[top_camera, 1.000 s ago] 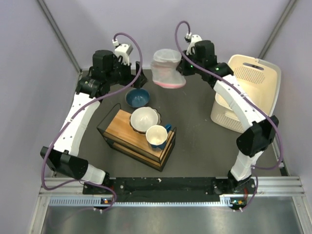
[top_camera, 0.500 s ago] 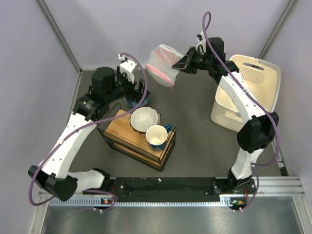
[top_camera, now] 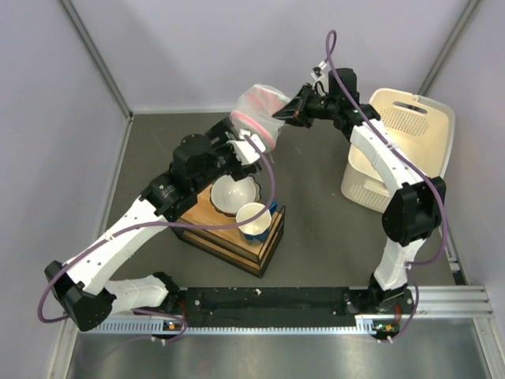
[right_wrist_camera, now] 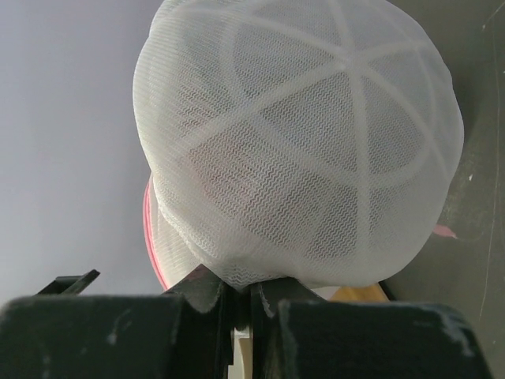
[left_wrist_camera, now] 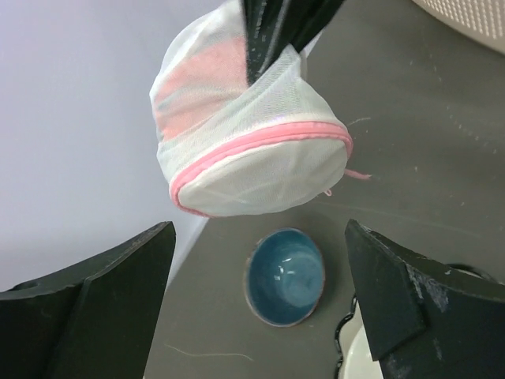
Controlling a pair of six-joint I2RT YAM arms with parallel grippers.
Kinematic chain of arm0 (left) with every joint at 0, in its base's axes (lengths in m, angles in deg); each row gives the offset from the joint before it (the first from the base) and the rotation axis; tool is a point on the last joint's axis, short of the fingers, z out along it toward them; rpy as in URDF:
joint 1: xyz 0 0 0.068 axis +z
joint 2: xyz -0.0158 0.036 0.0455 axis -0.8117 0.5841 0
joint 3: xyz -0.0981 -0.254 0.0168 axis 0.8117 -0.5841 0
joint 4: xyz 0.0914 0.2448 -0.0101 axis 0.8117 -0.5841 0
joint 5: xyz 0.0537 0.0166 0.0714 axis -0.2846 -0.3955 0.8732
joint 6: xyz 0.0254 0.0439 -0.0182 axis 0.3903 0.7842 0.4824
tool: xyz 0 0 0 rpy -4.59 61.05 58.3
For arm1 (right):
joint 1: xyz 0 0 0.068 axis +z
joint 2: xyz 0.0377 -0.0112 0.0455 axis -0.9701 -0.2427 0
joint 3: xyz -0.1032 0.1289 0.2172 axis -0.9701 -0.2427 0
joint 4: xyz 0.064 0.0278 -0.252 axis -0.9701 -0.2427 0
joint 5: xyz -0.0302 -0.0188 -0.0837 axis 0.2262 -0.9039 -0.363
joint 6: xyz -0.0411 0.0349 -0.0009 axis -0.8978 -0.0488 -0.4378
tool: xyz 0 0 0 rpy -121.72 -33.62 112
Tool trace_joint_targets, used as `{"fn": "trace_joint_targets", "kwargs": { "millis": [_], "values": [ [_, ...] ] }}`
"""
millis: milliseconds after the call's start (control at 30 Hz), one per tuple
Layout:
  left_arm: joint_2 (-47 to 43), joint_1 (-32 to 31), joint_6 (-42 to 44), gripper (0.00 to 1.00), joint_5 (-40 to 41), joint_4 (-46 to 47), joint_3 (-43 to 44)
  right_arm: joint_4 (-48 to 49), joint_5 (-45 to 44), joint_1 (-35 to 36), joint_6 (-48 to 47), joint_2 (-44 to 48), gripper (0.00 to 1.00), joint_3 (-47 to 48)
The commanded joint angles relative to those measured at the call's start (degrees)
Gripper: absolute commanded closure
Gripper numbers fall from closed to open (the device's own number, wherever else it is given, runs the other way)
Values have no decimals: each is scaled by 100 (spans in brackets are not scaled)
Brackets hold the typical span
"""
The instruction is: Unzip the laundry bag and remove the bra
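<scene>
The laundry bag (top_camera: 257,110), white mesh with pink zipper trim (left_wrist_camera: 260,146), hangs in the air above the back of the table. My right gripper (top_camera: 290,110) is shut on a pinch of its mesh dome (right_wrist_camera: 308,142), with the pinch right at the fingertips (right_wrist_camera: 241,296). My left gripper (top_camera: 246,148) is open and empty, just beside the bag; the left wrist view shows the bag's zipped rim above its spread fingers (left_wrist_camera: 87,316). The bra is hidden; only a faint pink tint (left_wrist_camera: 197,87) shows through the mesh.
A blue bowl (left_wrist_camera: 286,276) sits on the table under the bag. A wooden rack (top_camera: 201,207) holds a white bowl (top_camera: 234,192) and a blue-and-white mug (top_camera: 254,219). A cream perforated basket (top_camera: 398,150) stands at the right. Walls close the back.
My right gripper has lifted the bag off the table and tipped it leftward. My left gripper has turned and shifted slightly, open beside the bag.
</scene>
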Motion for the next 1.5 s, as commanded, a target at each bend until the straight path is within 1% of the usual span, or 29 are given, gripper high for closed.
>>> {"fn": "trace_joint_targets", "kwargs": {
  "millis": [0, 33, 100, 167, 267, 300, 400, 433, 467, 567, 667, 700, 800, 867, 900, 1033, 1100, 1200, 1267, 1300, 1333, 1467],
  "values": [
    [-102, 181, 1263, 5, -600, 600, 25, 491, 352, -24, 108, 223, 100, 16],
    [-102, 425, 1298, 4, -900, 468, 60, 491, 370, -15, 90, 223, 100, 25],
    [-59, 673, 1272, 4, -1663, 152, 236, 491, 265, -15, 29, 292, 100, -2],
    [3, 884, 1167, 4, -1799, 98, 385, 473, 168, -15, -24, 363, 100, -19],
    [187, 1086, 1254, 3, -2070, -270, 692, 473, 203, -15, -42, 381, 100, -28],
    [327, 1139, 1280, 4, -2272, -603, 798, 473, 212, -15, -51, 389, 100, -28],
    [582, 1385, 1035, 4, -2905, -790, 1114, 447, 142, -24, -103, 425, 100, -89],
    [644, 1507, 974, 4, -3289, -938, 1176, 438, 133, -15, -103, 433, 100, -124],
    [706, 1543, 947, 3, -3389, -1009, 1299, 430, 142, -6, -112, 442, 100, -133],
    [952, 1561, 886, 1, -3530, -1185, 1509, 447, 168, -15, -112, 486, 100, -186],
    [1399, 1561, 894, 2, -3653, -1641, 1878, 447, 203, -15, -103, 539, 100, -204],
    [1453, 1561, 859, 2, -3654, -1660, 1906, 438, 221, -24, -95, 539, 100, -195],
    [1559, 1561, 666, 5, -3706, -1485, 1836, 438, 247, -15, -95, 565, 100, -169],
    [1620, 1561, 421, 7, -3584, -1223, 1749, 430, 300, -15, -103, 574, 100, -151],
    [1629, 1561, 367, 7, -3444, -1038, 1731, 429, 317, -15, -103, 574, 100, -160],
    [1708, 1561, 305, 9, -3372, -809, 1748, 438, 449, -15, -112, 592, 100, -169],
    [1787, 1561, 43, 12, -3363, -686, 1739, 456, 519, -24, -112, 600, 100, -160],
    [1910, 1553, -283, 13, -3451, -492, 1739, 552, 686, 2, -68, 583, 100, -151],
    [1989, 1561, -432, 11, -3416, -413, 1774, 570, 748, -6, -68, 583, 100, -160],
    [1990, 1561, -442, 7, -3381, -395, 1792, 561, 757, -6, -86, 574, 100, -169],
    [1990, 1561, -433, 6, -3346, -369, 1792, 579, 792, -6, -77, 591, 100, -195],
    [1806, 1561, -249, 4, -3154, -263, 1670, 579, 810, -6, -103, 600, 100, -265]
  ]
}}
